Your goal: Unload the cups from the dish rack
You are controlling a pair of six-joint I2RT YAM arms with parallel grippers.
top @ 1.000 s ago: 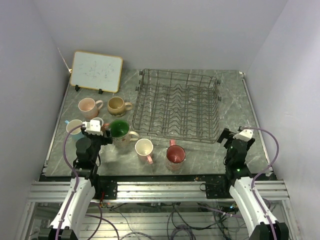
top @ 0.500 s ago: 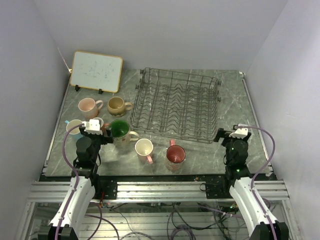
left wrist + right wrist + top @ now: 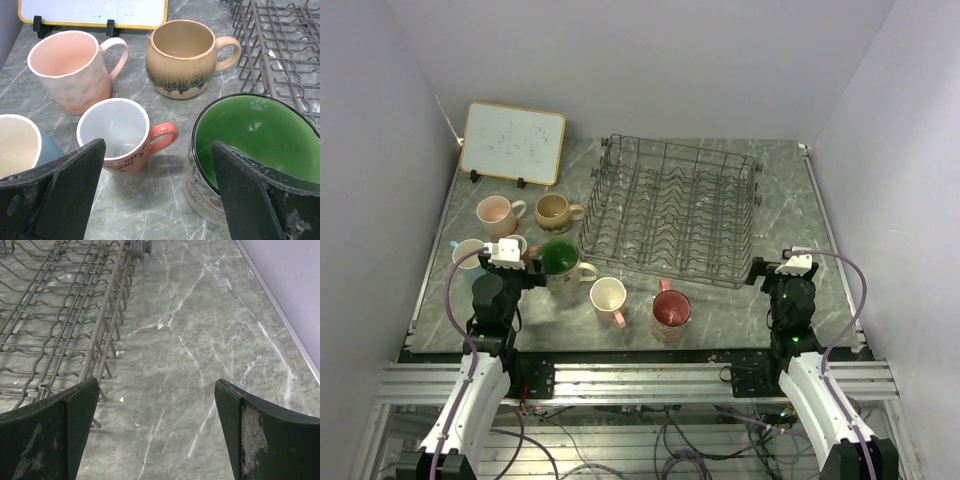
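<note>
Just ahead of the left gripper (image 3: 157,160) — jaws spread, holding nothing — stand the salmon-handled mug (image 3: 115,132) and, to its right, the green-lined mug (image 3: 255,135); all seven mugs (image 3: 608,295) stand on the marbled table (image 3: 200,340). The right gripper (image 3: 156,390), likewise spread, has the wire dish rack (image 3: 60,315) ahead-left, its left finger pushing against the rack's side.

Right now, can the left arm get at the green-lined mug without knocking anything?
Probably yes. The left gripper is open, and the green-lined mug stands just ahead by its right finger with nothing between them. The salmon mug stands close beside it, so clearance is tight.
</note>
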